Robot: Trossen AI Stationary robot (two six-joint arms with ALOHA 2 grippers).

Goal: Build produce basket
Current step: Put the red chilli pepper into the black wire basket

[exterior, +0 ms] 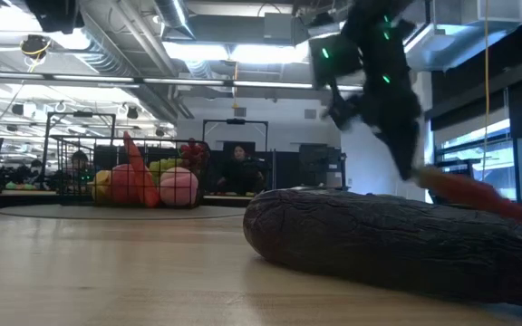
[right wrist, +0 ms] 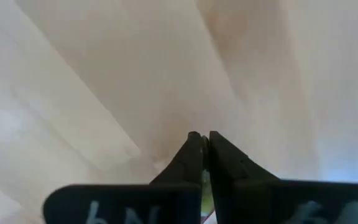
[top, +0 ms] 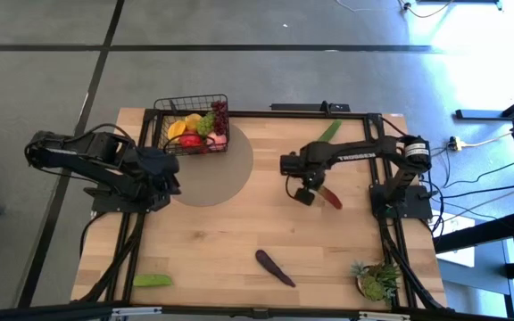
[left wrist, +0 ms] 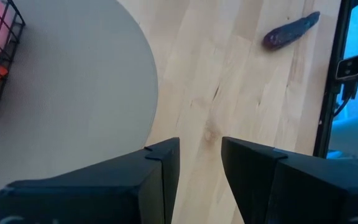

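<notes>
Nearest the front edge, a dark eggplant (top: 275, 267) is lying on the wooden table (top: 212, 250). Farther back, right of centre, the right gripper (top: 306, 195) is pinching a red chili (top: 330, 198) between closed fingers. Left, the left gripper (left wrist: 199, 158) is hovering part-open, gripping nothing. Farthest, the basket (top: 194, 126) is holding produce (top: 196, 130).
</notes>
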